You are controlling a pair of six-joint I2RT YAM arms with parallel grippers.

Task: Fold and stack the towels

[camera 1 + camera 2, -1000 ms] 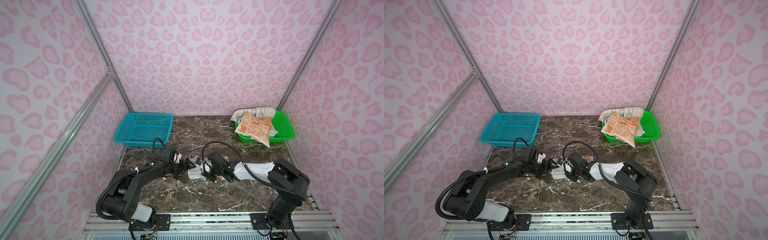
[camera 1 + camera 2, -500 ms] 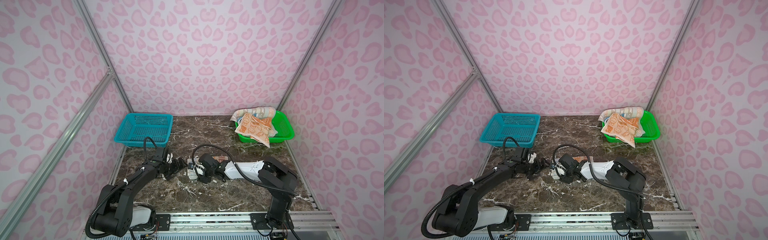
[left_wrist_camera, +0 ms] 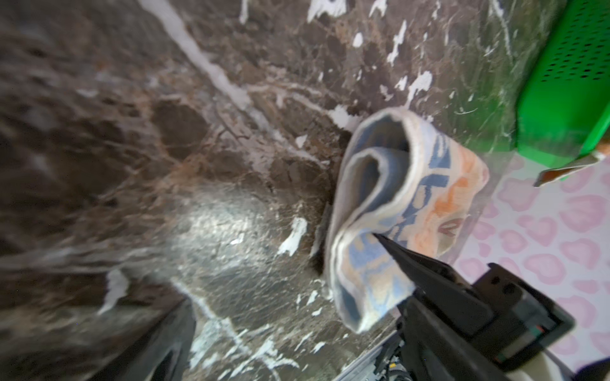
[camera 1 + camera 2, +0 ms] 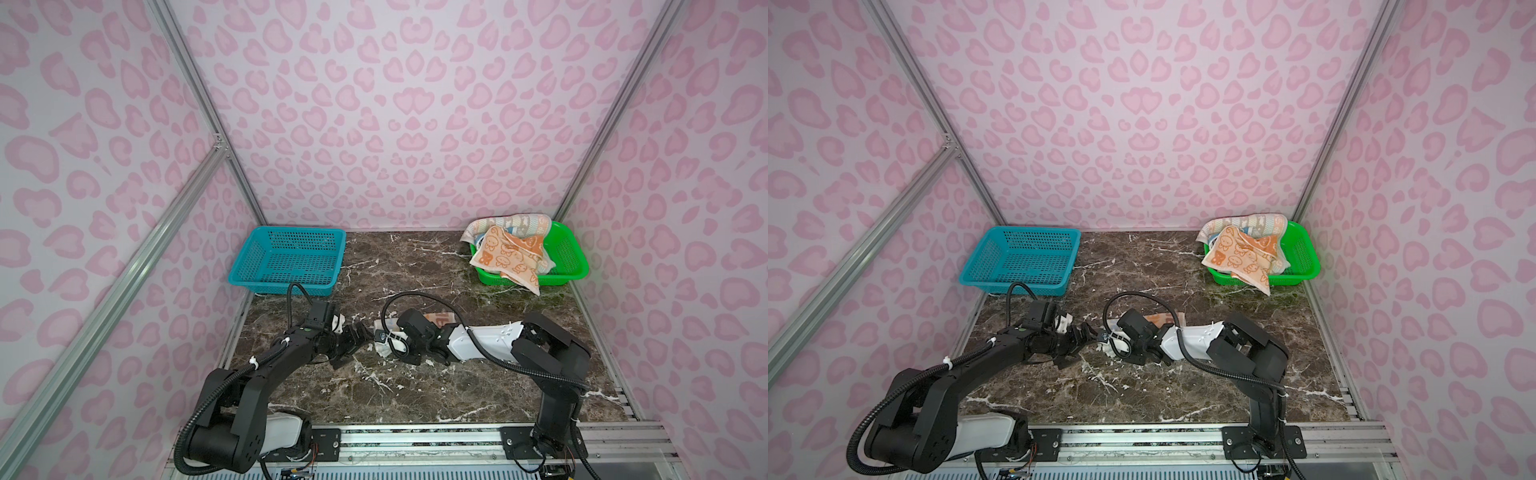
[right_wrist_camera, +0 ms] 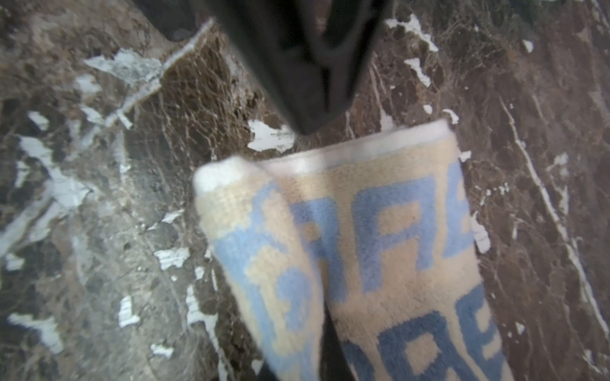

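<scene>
A towel [image 4: 437, 318] with blue-grey and orange "RABBIT" lettering lies at the table's middle, mostly under my right arm. Its near edge stands up in a doubled loop [image 3: 392, 211]. My right gripper [image 4: 381, 337] is shut on that edge; in the right wrist view the cloth [image 5: 379, 237] wraps over the gripper [image 5: 330, 333]. My left gripper [image 4: 358, 332] is open just left of the loop, holding nothing, and over bare marble in the left wrist view [image 3: 297, 310]. An orange towel with cream faces [image 4: 509, 255] and a chevron towel [image 4: 524, 222] hang over the green basket [image 4: 572, 259].
A blue basket [image 4: 291, 262] with nothing in it stands at the back left against the wall. Pink patterned walls close in three sides. A metal rail [image 4: 415, 434] runs along the front edge, carrying both arm bases.
My right gripper has closed on the towel's edge after standing partly open. My left gripper pulled back a little to the left and stayed open.
</scene>
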